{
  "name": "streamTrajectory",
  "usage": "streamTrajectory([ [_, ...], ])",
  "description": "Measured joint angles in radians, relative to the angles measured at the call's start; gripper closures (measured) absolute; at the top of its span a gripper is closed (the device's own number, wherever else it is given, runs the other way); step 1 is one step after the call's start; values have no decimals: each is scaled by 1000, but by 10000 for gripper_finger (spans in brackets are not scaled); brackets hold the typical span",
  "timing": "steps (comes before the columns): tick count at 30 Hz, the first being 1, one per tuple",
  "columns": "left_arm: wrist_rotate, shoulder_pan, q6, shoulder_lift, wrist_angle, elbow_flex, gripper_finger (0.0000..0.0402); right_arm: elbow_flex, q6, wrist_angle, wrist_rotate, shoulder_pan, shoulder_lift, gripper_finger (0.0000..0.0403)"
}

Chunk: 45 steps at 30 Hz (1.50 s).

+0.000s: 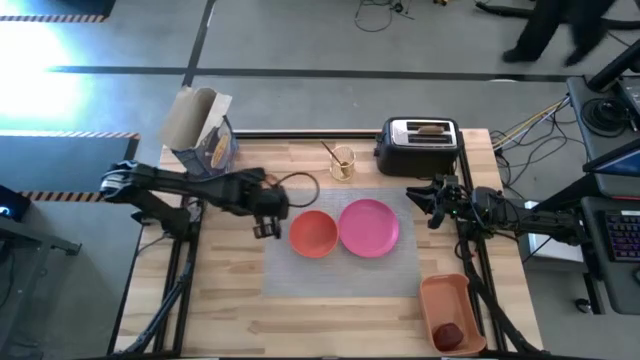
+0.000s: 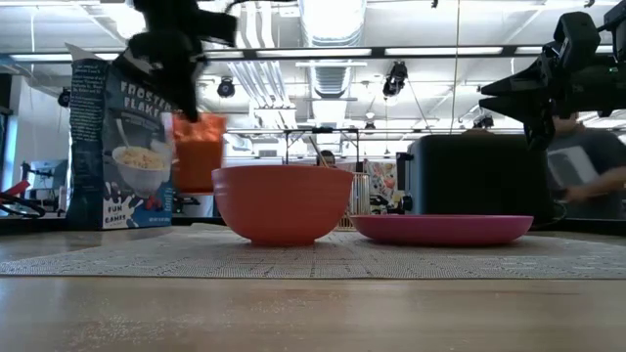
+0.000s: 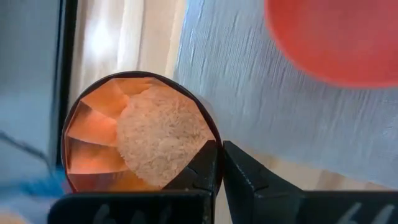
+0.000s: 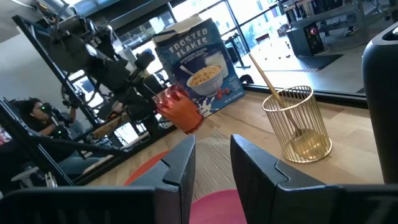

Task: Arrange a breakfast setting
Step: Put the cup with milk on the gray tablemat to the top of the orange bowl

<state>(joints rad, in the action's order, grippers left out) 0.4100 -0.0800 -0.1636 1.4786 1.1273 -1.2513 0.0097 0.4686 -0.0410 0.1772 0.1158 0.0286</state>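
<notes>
My left gripper is shut on a small orange cup and holds it above the table's left part, left of the orange-red bowl. The cup also shows in the low view and the right wrist view. The bowl and the round pink plate rest side by side on a grey mat. A gold spoon stands in a gold wire holder. Toast sticks out of the toaster's slot. A dark red fruit lies in the orange tray. My right gripper is open and empty, right of the plate. My left gripper pinches the cup's rim, one finger inside the cup and the other outside. The fingers come from above. The cup hangs below them, lifted clear of the table and a little tilted.
A cereal box stands at the far left. The black-and-silver toaster stands at the far right. The rectangular orange tray lies at the near right corner. A person moves on the floor beyond the table.
</notes>
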Motion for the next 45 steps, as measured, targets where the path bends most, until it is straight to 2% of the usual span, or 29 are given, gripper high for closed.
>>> streamTrajectory([
  [8,-14,31,351,113,-176,-109,401,0,0,0,0,0,0,312],
  [17,-117,79,523,231,-190,-207,401,0,0,0,0,0,0,312],
  [28,-245,106,810,306,-220,-277,402,0,0,0,0,0,0,312],
  [33,-288,125,892,319,-227,-278,402,0,0,0,0,0,0,312],
  [45,-297,151,1093,320,-226,-274,391,0,0,0,0,0,0,312],
])
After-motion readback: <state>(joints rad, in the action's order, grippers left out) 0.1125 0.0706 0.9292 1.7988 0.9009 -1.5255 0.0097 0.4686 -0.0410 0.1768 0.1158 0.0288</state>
